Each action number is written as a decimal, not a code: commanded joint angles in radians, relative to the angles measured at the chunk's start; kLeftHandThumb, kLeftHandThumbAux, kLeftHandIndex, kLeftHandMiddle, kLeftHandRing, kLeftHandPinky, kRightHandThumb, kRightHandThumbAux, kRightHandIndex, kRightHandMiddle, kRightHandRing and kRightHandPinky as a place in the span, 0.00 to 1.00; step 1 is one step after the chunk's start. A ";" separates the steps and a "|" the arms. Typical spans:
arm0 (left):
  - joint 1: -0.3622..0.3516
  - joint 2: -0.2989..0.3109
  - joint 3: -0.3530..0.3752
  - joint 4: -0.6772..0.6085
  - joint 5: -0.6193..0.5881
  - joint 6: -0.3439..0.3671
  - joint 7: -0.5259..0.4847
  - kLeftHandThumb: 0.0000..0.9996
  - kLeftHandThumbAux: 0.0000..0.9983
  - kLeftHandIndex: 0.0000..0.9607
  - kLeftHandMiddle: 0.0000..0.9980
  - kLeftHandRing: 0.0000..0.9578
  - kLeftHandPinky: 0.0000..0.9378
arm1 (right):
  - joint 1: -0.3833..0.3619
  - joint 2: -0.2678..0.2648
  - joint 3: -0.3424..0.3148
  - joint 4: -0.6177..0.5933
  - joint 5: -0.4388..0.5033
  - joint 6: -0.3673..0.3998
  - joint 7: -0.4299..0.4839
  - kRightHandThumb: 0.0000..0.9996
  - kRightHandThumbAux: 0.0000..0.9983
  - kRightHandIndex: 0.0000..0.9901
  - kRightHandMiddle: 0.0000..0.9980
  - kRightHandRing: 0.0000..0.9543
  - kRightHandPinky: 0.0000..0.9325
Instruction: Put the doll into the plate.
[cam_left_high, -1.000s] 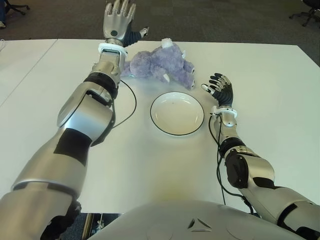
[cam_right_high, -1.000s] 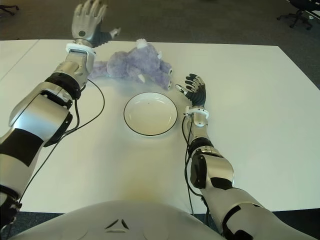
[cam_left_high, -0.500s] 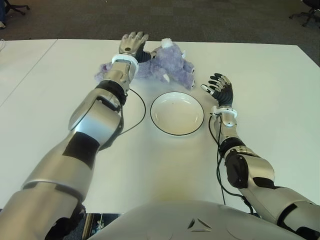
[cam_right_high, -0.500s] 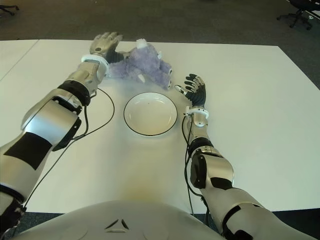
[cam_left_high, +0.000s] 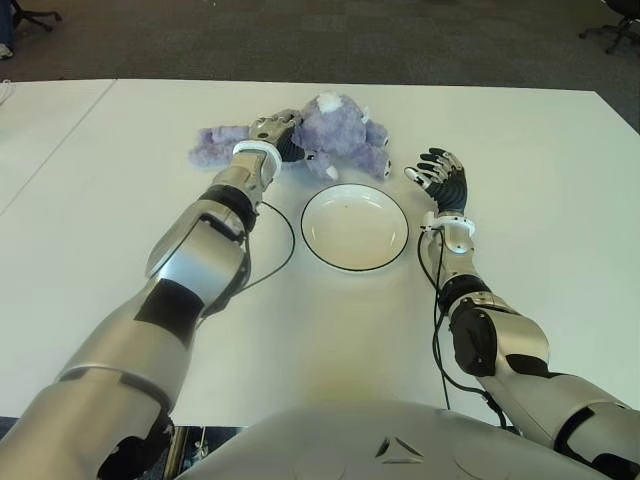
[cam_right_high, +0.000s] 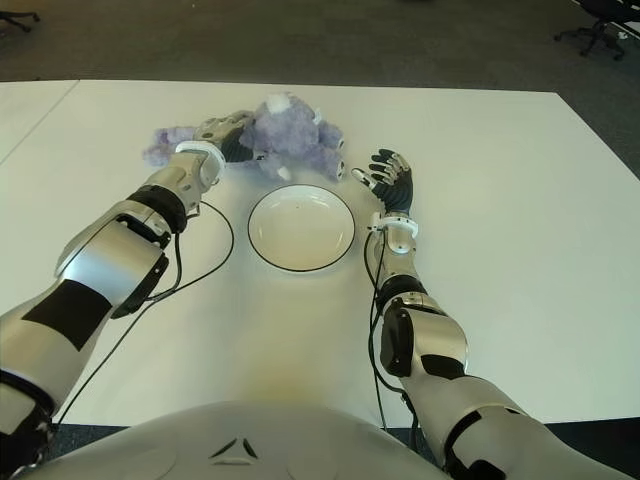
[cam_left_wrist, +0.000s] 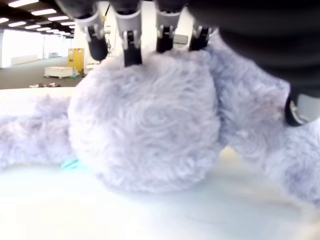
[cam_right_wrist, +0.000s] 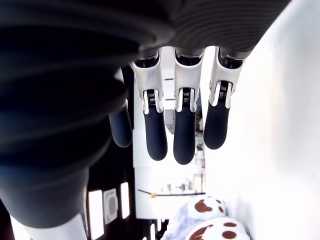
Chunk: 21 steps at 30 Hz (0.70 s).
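The left hand (cam_left_high: 278, 135) is now closing its fingers (cam_left_wrist: 131, 35) over the purple doll (cam_left_high: 335, 133), having dropped from above; the doll is lying at the plate's (cam_left_high: 355, 227) twelve o'clock. The right hand (cam_left_high: 441, 178) (fingers spread, holding nothing) is idling at three o'clock.

Bright even overhead light; soft shadows; wrist views blurred, glare on table (cam_left_wrist: 150, 215).

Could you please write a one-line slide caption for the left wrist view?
Left hand closes its fingers over the purple plush doll lying on the white table.
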 joint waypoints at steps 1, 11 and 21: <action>0.125 0.011 -0.050 0.047 0.041 -0.005 -0.174 0.14 0.31 0.00 0.00 0.08 0.00 | 0.267 0.080 -0.030 0.161 0.042 0.173 -0.021 0.03 0.84 0.28 0.34 0.36 0.36; 0.204 0.033 -0.067 0.046 0.043 -0.018 -0.165 0.13 0.30 0.00 0.00 0.00 0.01 | 0.269 0.080 -0.033 0.160 0.043 0.171 -0.019 0.03 0.85 0.29 0.34 0.37 0.37; 0.234 0.082 -0.070 0.033 0.027 -0.077 -0.168 0.14 0.32 0.00 0.00 0.00 0.00 | 0.275 0.079 -0.025 0.161 0.034 0.177 -0.024 0.00 0.84 0.29 0.34 0.36 0.36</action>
